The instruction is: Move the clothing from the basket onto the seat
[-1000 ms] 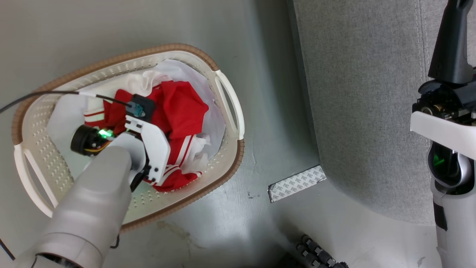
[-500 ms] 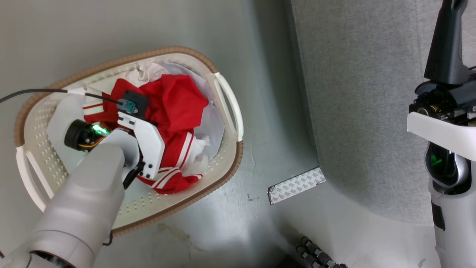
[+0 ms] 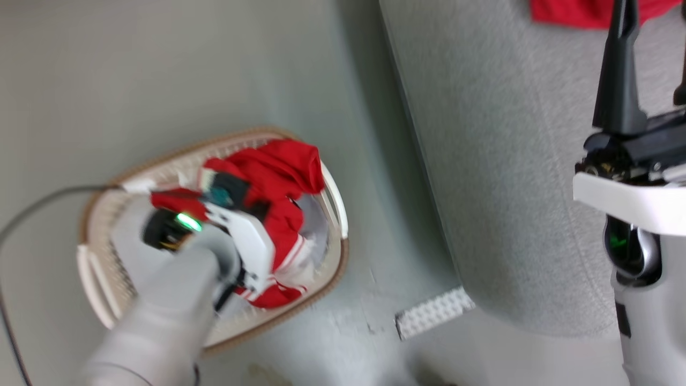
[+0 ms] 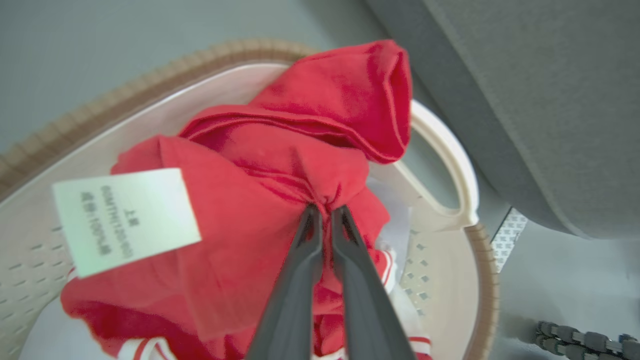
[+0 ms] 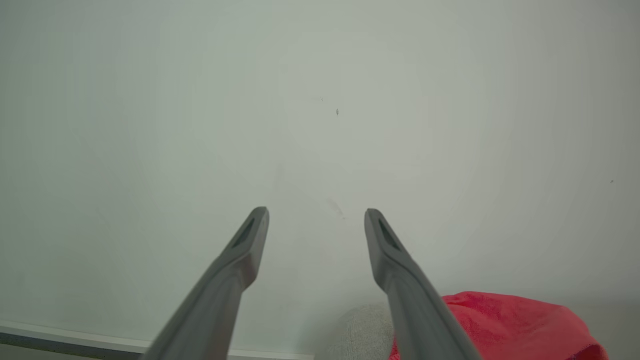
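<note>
Left gripper is pinched almost closed. Its two long, smooth dark fingers nip a gathered fold of the clothing, a soft bright red knit that bunches into creases right at the tips. Beyond the tips more of the red cloth rises in a rolled, open-ended fold, and white-striped edges hang below the fingers. Left of the fingers a white rectangular label lies on the cloth, its grey print too blurred to read. Under and around this gripper sits the basket, oval cream plastic with small perforations, a ribbed brown rim and a looped handle, standing on the smooth grey-green floor. Beyond it to the right is the seat, grey woven upholstery with a rounded edge. Right gripper stands wide with nothing between its fingers, facing a pale wall. A second red garment lies on the seat just below and right of its fingers.
</note>
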{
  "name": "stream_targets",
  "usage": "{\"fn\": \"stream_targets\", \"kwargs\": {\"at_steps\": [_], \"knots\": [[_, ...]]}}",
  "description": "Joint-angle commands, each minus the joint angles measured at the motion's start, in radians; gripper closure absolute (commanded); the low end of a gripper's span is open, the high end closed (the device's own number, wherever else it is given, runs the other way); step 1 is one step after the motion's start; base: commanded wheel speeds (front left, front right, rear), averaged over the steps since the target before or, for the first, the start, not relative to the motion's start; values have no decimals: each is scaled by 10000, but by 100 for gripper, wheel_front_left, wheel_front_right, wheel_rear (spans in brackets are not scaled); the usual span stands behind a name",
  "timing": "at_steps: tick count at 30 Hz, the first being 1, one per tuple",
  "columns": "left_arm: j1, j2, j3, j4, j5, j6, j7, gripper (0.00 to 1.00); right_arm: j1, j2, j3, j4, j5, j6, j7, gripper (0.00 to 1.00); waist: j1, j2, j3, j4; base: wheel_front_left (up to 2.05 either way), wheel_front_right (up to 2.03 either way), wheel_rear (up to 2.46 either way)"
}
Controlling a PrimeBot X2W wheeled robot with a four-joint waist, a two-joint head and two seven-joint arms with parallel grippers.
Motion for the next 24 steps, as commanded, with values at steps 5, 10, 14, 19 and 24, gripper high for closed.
{"fn": "stream_targets", "kwargs": {"at_steps": [5, 10, 14, 19, 24], "knots": [[903, -394, -456, -413, -546, 22, -789, 100, 722, -114, -244, 288, -341, -26, 4, 0, 0, 0, -2111, 645, 0, 0, 0], [1465, -578, -669, -798, -1070, 22, -1277, 100, 1243, -415, -204, 635, -264, -26, 4, 0, 0, 0, -3330, 1051, 0, 0, 0], [1741, -617, -803, -1167, -1283, 22, -1459, 100, 1620, -602, -176, 890, -108, -26, 4, 0, 0, 0, -4122, 1369, 0, 0, 0], [1987, -589, -760, -1670, -1447, 22, -1581, 100, 2117, -779, -221, 1208, 53, -26, 4, 0, 0, 0, -5040, 1813, 0, 0, 0], [2178, -443, -418, -2439, -1295, 77, -1595, 100, 2634, -952, -143, 1512, 197, -26, 4, 0, 0, 0, -5880, 2200, 0, 0, 0]]}}
